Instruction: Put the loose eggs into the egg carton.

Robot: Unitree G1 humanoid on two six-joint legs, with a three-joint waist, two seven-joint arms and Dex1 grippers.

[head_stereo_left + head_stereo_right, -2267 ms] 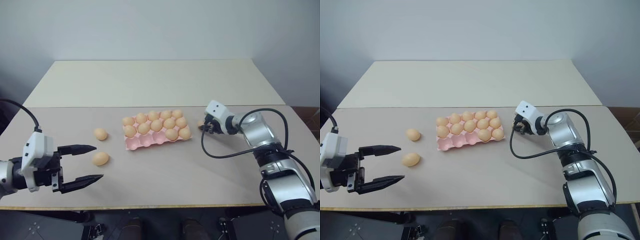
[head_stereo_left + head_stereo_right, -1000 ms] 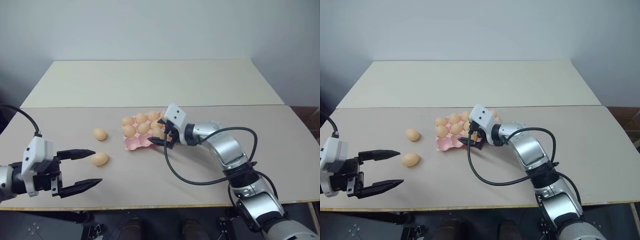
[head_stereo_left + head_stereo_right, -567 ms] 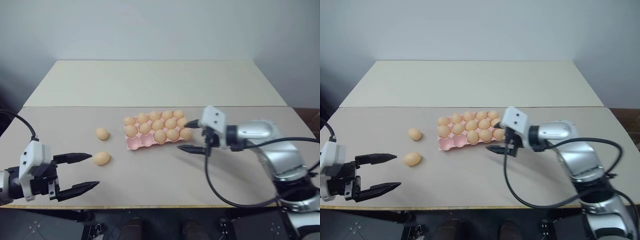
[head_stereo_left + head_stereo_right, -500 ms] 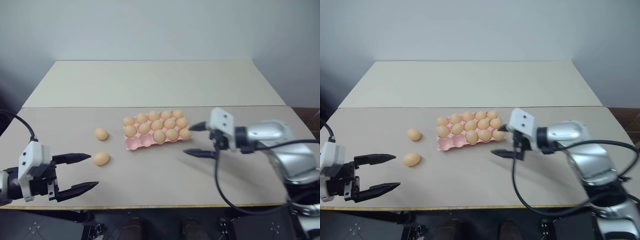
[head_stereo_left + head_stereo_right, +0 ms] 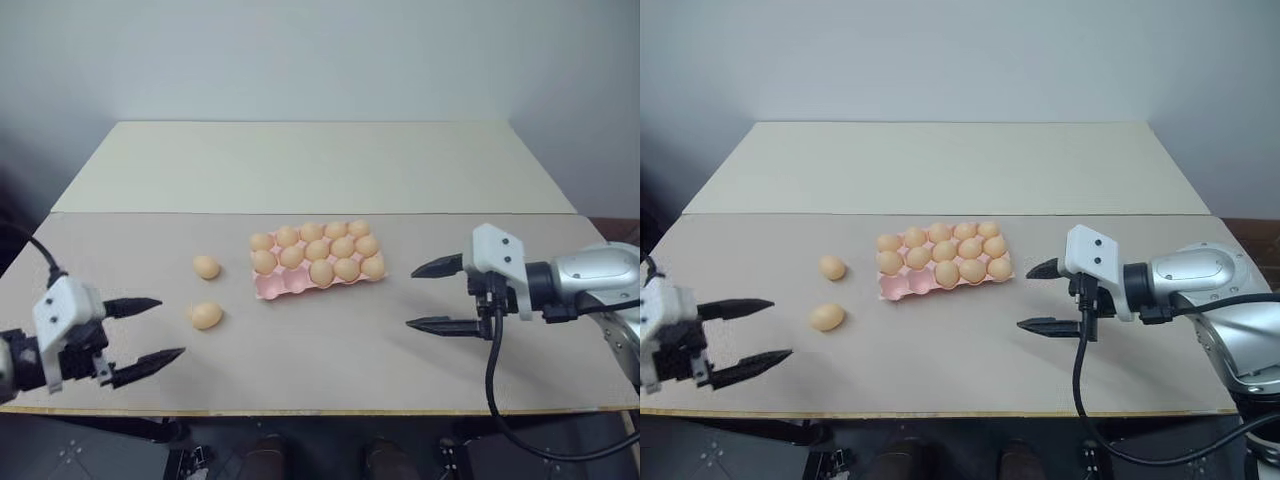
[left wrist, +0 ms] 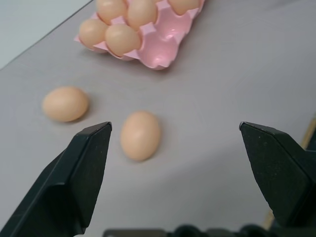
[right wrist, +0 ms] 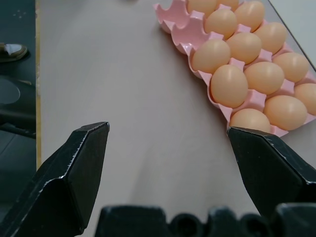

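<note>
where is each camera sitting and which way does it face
Head pair: looks forward and down over the table, egg carton, two loose eggs, both arms.
Left wrist: looks along the open left tool at both loose eggs and the carton's corner.
Right wrist: looks along the open right tool at the carton's filled cups.
All share the carton.

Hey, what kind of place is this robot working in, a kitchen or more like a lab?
Most likely a lab or test bench, not a kitchen: a plain beige table stands against a bare pale wall, and on it sit a light pink moulded egg carton and two loose tan eggs.
</note>
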